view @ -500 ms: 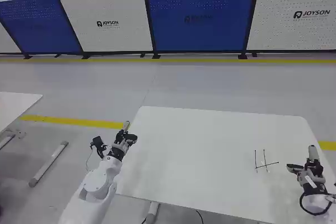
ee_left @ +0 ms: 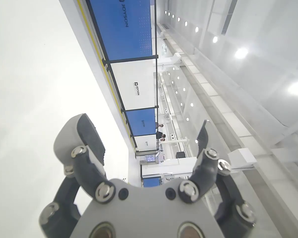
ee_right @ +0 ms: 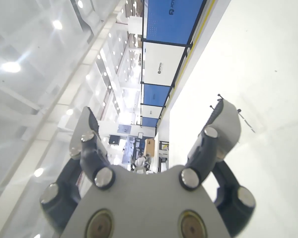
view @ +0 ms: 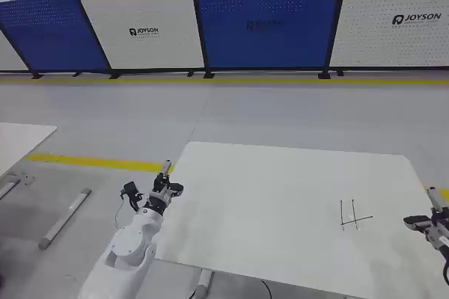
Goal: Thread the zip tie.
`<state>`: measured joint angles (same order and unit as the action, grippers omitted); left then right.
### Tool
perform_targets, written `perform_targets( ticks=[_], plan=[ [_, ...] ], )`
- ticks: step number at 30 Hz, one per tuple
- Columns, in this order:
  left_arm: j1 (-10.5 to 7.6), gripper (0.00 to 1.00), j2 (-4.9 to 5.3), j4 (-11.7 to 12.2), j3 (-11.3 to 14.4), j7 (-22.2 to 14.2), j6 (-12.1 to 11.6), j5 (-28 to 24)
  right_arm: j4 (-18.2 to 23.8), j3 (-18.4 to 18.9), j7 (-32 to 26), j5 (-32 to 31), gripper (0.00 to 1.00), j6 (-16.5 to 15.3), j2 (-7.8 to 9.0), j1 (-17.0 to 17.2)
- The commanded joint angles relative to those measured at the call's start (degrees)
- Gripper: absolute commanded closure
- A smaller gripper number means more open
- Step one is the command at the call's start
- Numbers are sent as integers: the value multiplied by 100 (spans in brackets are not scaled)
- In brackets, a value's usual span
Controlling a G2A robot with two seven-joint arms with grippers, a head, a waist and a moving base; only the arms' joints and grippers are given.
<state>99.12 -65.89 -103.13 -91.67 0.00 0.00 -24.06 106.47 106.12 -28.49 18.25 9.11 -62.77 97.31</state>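
Several thin black zip ties (view: pixel 352 216) lie crossed on the white table (view: pixel 284 202) toward its right side; in the right wrist view their ends (ee_right: pixel 219 97) peek out past one finger. My right gripper (view: pixel 436 217) hangs open just off the table's right edge, to the right of the ties, holding nothing (ee_right: pixel 154 111). My left gripper (view: pixel 167 182) stands open at the table's left edge, far from the ties, also with nothing between its fingers (ee_left: pixel 145 134).
Blue and white partition panels (view: pixel 269 30) stand behind a yellow floor line (view: pixel 97 162). Another white table's corner (view: pixel 15 142) sits at far left, with a grey tube (view: pixel 63 218) on the floor near it.
My right gripper has drifted to the right, off the table's edge and farther from the zip ties. The left arm has barely shifted.
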Motion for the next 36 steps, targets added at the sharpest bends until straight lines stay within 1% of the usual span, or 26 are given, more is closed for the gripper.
perform_targets(
  ticks=[1,2,3,18,20,22,25,26,29,32,33,34,35,36],
  plan=[
    [0,0,0,0,0,0,0,0,-23,13,-905,-461,0,57,79,-157],
    [0,0,0,0,0,0,0,0,-103,-13,-1667,-573,0,15,138,-299],
    [0,0,0,0,0,0,0,0,-241,9,-2154,-629,0,-19,181,-422],
    [0,0,0,0,0,0,0,0,-241,9,-2154,-629,0,-19,181,-422],
    [0,0,0,0,0,0,0,0,-252,3,-2348,-563,0,-11,194,-485],
    [0,0,0,0,0,0,0,0,-375,163,-2827,-490,0,1,250,-682],
    [0,0,0,0,0,0,0,0,-560,358,-3467,-609,0,60,353,-1043],
    [0,0,0,0,0,0,0,0,-652,413,-3697,-668,0,71,396,-1212],
    [0,0,0,0,0,0,0,0,-972,402,-4261,-923,0,118,501,-1658],
    [0,0,0,0,0,0,0,0,-1538,181,-4991,-1179,0,202,612,-2247],
    [0,0,0,0,0,0,0,0,-1819,-14,-5115,-1290,0,280,652,-2501],
    [0,0,0,0,0,0,0,0,-1986,-336,-5115,-1450,0,318,697,-2646],
    [0,0,0,0,0,0,0,0,-2269,-544,-5115,-1485,0,455,741,-2855],
    [0,0,0,0,0,0,0,0,-2602,-762,-5115,-1527,0,490,785,-3135]
  ],
)
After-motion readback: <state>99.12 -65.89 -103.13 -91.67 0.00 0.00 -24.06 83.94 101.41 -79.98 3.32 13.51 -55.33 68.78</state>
